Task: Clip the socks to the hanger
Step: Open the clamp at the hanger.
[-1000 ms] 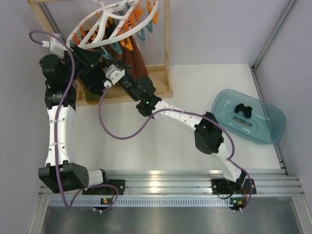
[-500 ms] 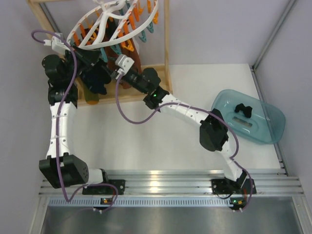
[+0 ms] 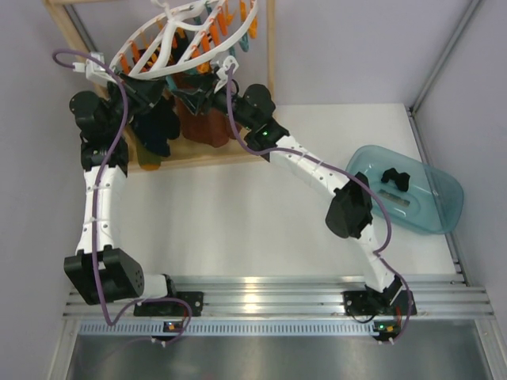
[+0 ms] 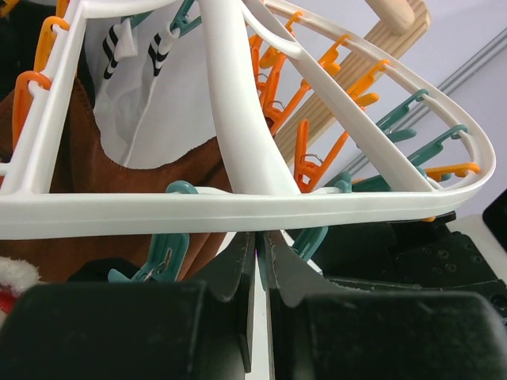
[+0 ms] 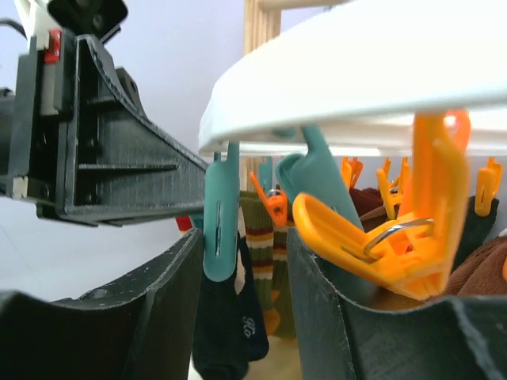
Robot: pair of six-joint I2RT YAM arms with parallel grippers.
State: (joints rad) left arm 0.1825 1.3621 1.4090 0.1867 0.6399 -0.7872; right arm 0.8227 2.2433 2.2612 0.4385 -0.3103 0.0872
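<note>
Two sets of fingers, both up at the hanger [image 3: 182,36].

1. Left fingers [image 4: 255,257]: pressed together, tips just under the white ring of the hanger. I can make out nothing between them. A second ago they stood apart; they have since shut.

2. Right fingers [image 5: 186,269]: apart, one on either side of a teal clip [image 5: 220,210]. A second ago they were narrower. They have since widened.

3. Black sock [image 5: 230,336]: hangs farther back, behind the teal clip between my right fingers. I cannot tell whether either finger touches it.

4. Meaning of the change, as I judge it: the clip is empty and my right fingers have opened around it. A sock counts as hung if the clip's bite holds once both arms draw off.

5. Orange clip [image 5: 372,237]: just beside my right fingers on the same ring, with nothing in it that I can see.

6. Rust-brown cloth [image 3: 207,127]: hangs under the hanger, inside the wooden frame.

7. Worktop [image 3: 261,222]: carries the frame and, well apart at the right, a teal tub [image 3: 432,214].

8. Loose sock [image 3: 394,177]: lies in the tub, not yet clipped. I judge it the likely next fetch for my right fingers.
</note>
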